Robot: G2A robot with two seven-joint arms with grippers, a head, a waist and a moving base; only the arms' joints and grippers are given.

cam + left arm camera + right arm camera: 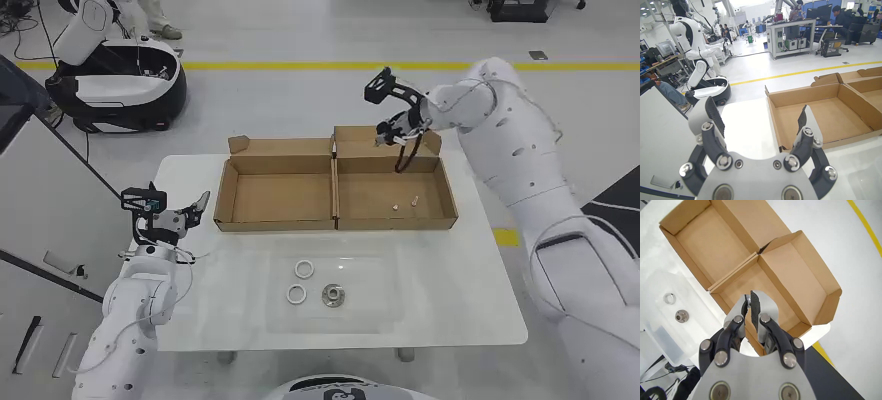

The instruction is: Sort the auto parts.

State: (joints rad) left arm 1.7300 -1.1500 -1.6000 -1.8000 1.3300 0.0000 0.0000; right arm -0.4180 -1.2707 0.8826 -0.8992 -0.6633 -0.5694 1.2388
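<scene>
A tray is set on the table, near its front edge. In the tray's left half a far ring and a near ring are laid, with a hub just right of the near ring. Behind the tray a left box and a right box are placed side by side, touching. Two small parts are found in the right box, behind the tray's right end.
</scene>
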